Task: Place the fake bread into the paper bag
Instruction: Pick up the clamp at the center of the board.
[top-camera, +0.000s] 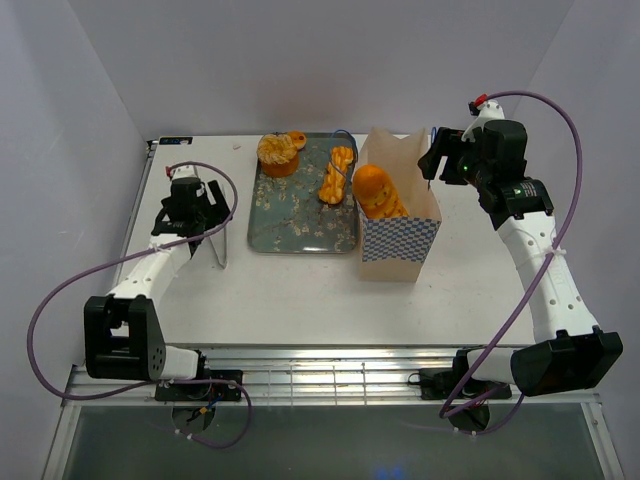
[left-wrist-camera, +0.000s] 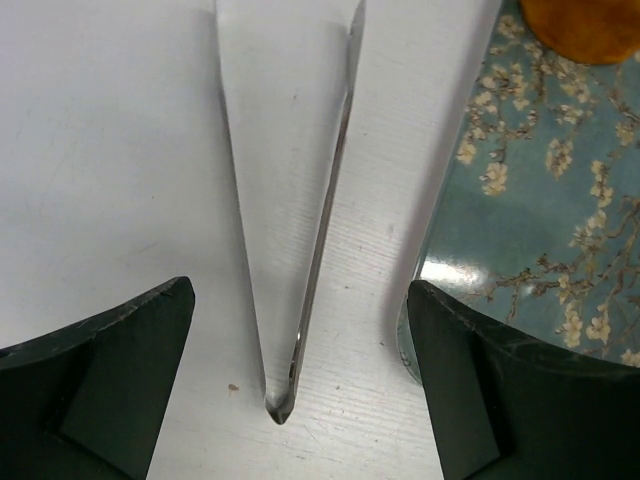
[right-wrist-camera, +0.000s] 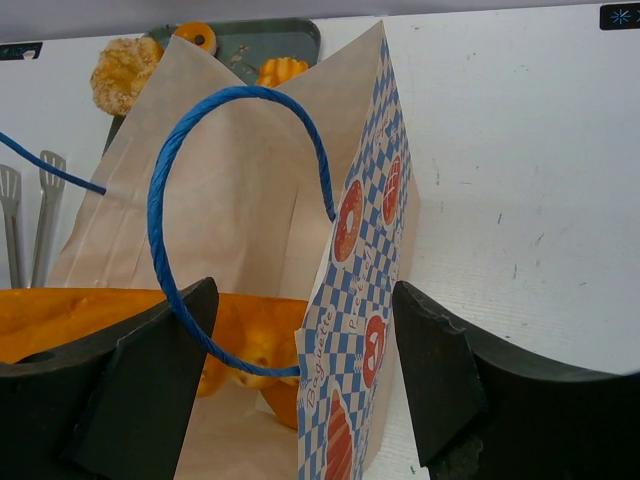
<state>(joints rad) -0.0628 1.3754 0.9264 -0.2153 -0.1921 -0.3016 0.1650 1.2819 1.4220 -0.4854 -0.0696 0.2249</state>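
Observation:
The paper bag (top-camera: 398, 235) stands upright right of the tray, with a checkered lower band. The long baguette (top-camera: 380, 192) and other orange bread pieces (right-wrist-camera: 245, 340) lie inside it. A frosted cupcake (top-camera: 278, 153), a ring donut (top-camera: 297, 139) and a twisted stick (top-camera: 337, 175) remain on the tray. My right gripper (top-camera: 433, 156) is open at the bag's far right top edge; in the right wrist view (right-wrist-camera: 303, 290) its jaws straddle the bag's side wall, beside the blue handle (right-wrist-camera: 165, 200). My left gripper (top-camera: 212, 212) is open and empty, low over the table (left-wrist-camera: 300, 290).
The grey blossom-patterned tray (top-camera: 285, 225) lies left of the bag; its edge shows in the left wrist view (left-wrist-camera: 520, 230). Metal tongs (top-camera: 222, 245) lie on the table between my left fingers (left-wrist-camera: 300, 250). White walls close in on the table's left, back and right.

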